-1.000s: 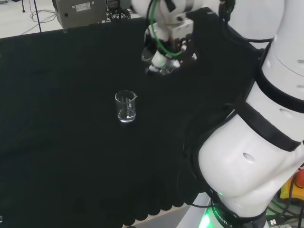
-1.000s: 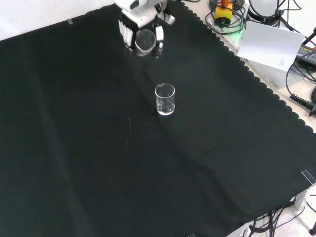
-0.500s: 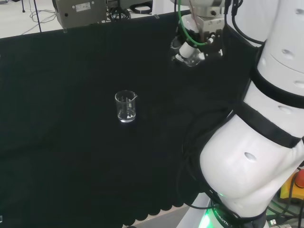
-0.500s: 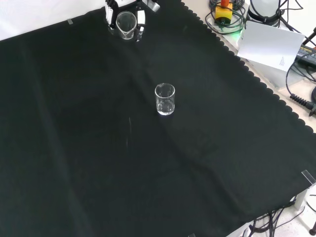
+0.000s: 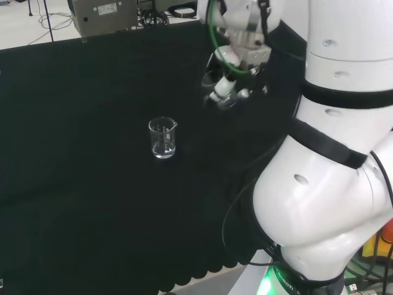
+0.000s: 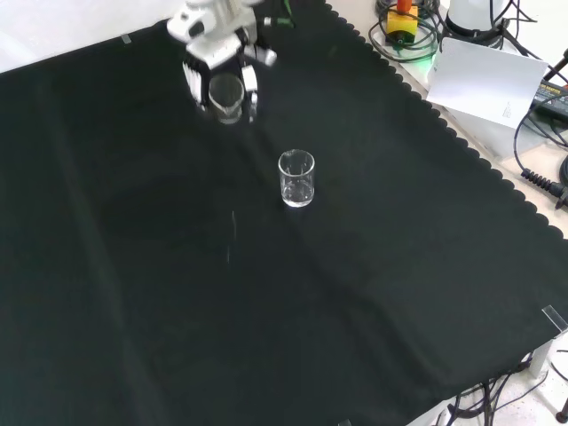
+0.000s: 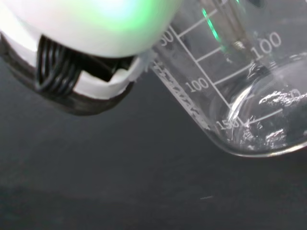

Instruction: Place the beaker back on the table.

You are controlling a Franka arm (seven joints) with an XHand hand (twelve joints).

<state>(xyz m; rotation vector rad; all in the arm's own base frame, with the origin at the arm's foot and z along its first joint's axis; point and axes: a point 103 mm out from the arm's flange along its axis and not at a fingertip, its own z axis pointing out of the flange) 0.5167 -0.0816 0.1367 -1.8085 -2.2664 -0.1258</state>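
Here the hand (image 6: 222,75) hangs above the cloth (image 6: 133,266), fingers curled round a clear beaker (image 6: 225,96) — held tilted. A second beaker (image 6: 296,178) stands near, below; lowering it tilted — it could tip on landing.

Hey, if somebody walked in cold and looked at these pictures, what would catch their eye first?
Probably the black and white hand at the top of the front view, its fingers curled round a clear beaker held above the black cloth. Next, a second beaker standing alone and upright near the cloth's middle. In the head view, the arm's big white links loom at the right.
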